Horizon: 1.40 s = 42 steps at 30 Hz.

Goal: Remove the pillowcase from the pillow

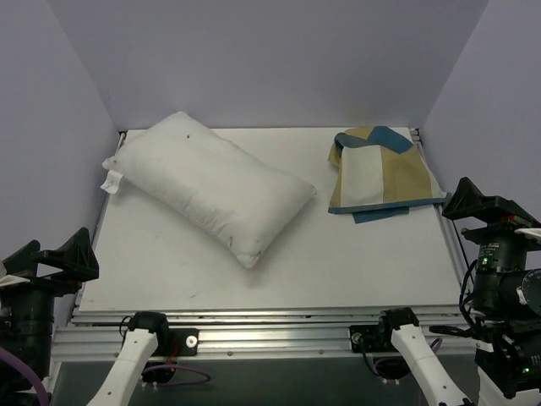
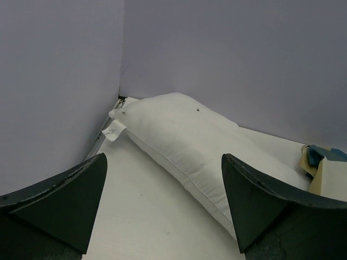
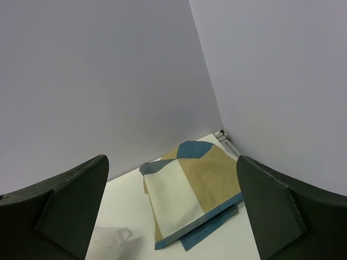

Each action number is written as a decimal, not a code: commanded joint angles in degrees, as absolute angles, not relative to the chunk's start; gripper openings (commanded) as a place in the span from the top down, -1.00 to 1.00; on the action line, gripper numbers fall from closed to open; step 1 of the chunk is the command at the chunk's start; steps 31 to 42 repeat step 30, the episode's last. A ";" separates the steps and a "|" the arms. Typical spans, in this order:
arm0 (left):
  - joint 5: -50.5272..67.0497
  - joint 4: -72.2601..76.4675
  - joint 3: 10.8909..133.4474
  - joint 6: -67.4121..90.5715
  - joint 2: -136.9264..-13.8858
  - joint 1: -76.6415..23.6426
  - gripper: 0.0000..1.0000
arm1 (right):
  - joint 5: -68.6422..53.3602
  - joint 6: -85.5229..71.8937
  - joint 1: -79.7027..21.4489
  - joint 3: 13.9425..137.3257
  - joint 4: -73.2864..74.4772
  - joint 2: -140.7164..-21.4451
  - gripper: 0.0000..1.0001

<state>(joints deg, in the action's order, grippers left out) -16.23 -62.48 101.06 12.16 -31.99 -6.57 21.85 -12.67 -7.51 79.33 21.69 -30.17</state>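
The plain white pillow (image 1: 211, 186) lies bare and diagonal across the left and middle of the table, its small tag (image 1: 112, 179) at the back-left corner. The blue, tan and cream pillowcase (image 1: 385, 173) lies apart from it as a crumpled, folded heap at the back right. My left gripper (image 1: 57, 245) hovers open off the table's front-left edge; in its wrist view the left gripper (image 2: 164, 162) is empty, with the pillow (image 2: 190, 141) ahead. My right gripper (image 1: 490, 203) stands open by the right edge; in its wrist view the right gripper (image 3: 172, 162) is empty, facing the pillowcase (image 3: 190, 189).
Lilac walls (image 1: 254, 59) enclose the white table (image 1: 338, 262) at the back and both sides. A metal rail (image 1: 270, 334) runs along the front edge, with both arm bases mounted on it. A corner of the pillow (image 3: 111, 238) shows low in the right wrist view.
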 commanded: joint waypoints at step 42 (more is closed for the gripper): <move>-20.48 -60.91 89.83 12.83 -28.92 -8.26 -0.88 | 26.72 -10.98 -9.05 74.36 18.19 -27.86 -0.96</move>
